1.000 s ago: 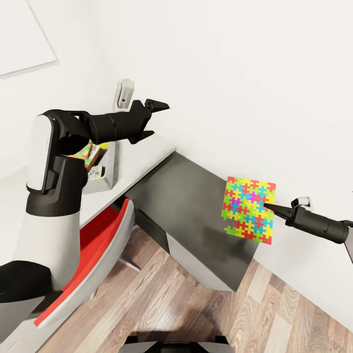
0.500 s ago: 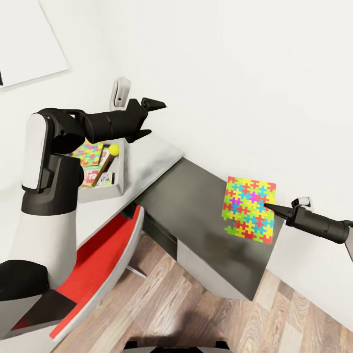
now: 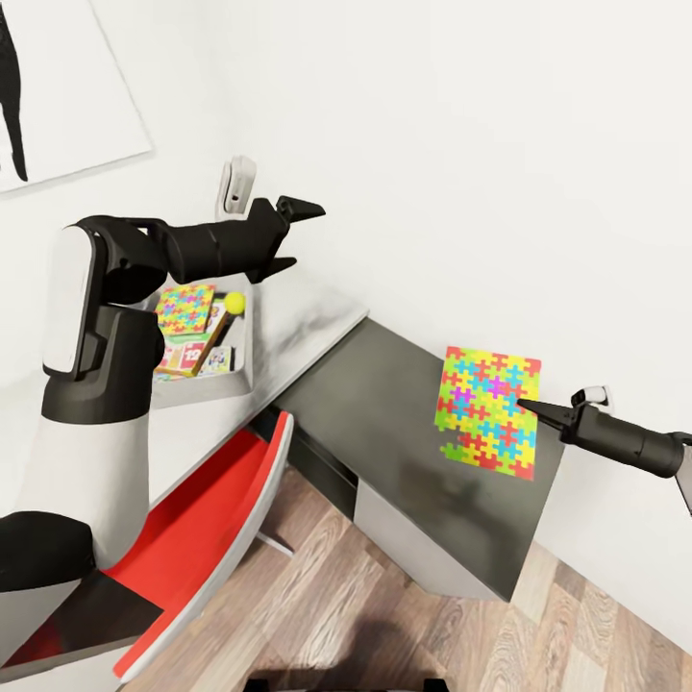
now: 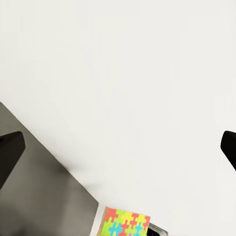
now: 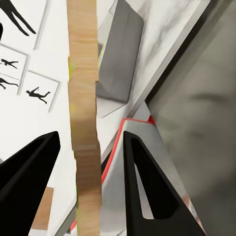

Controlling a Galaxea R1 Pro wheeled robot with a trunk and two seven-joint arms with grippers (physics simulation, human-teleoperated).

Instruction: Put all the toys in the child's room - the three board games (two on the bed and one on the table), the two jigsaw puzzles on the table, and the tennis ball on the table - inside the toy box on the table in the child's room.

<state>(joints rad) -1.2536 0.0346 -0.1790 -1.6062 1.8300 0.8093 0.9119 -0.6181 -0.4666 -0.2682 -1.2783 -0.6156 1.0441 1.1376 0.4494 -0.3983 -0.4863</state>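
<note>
While the right hand [image 3: 527, 405] is clenched on the edge of a jigsaw puzzle [image 3: 487, 411], it holds that flat box face up in the air above the lower dark counter [image 3: 404, 423], near the wall. From the right wrist view the puzzle [image 5: 84, 118] shows edge-on as a plain tan strip running between the two fingers [image 5: 147, 191]. The left hand [image 3: 288, 235] hangs released, jaws apart and holding nothing, over the pale counter [image 3: 288, 327] beside the toy box [image 3: 245, 356]. Inside that box lie a second puzzle [image 3: 185, 308], a tennis ball [image 3: 234, 304] and game boxes [image 3: 192, 358]. From the left wrist view the held puzzle [image 4: 125, 223] appears beyond the dark counter's far edge.
</note>
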